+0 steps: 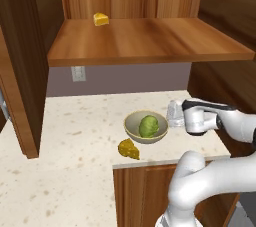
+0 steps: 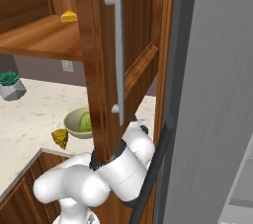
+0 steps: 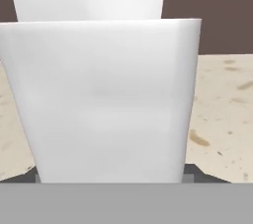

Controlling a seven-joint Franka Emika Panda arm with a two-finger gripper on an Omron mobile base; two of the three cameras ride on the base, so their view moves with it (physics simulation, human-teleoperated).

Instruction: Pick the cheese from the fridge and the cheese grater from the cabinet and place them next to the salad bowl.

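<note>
The salad bowl (image 1: pixel 146 127) (image 2: pixel 78 121), beige with a green ball inside, sits near the counter's front edge. The cheese (image 1: pixel 129 149) (image 2: pixel 60 138), a dull golden wedge, lies on the counter just front-left of the bowl. Right of the bowl, my gripper (image 1: pixel 176 116) is shut on the cheese grater (image 1: pixel 174 111), held upright low over the counter. Whether its base touches the counter is not visible. In the hand view the pale tapered grater (image 3: pixel 104 94) stands between the dark fingertips (image 3: pixel 191 172). The cabinet (image 1: pixel 145 41) is open.
A brighter yellow wedge (image 1: pixel 101 19) (image 2: pixel 69 17) lies at the back of the cabinet shelf. The open wooden door (image 2: pixel 118 60) with its long handle hangs over my arm. The grey fridge (image 2: pixel 217 94) is at the right, a small potted plant (image 2: pixel 10 84) far left.
</note>
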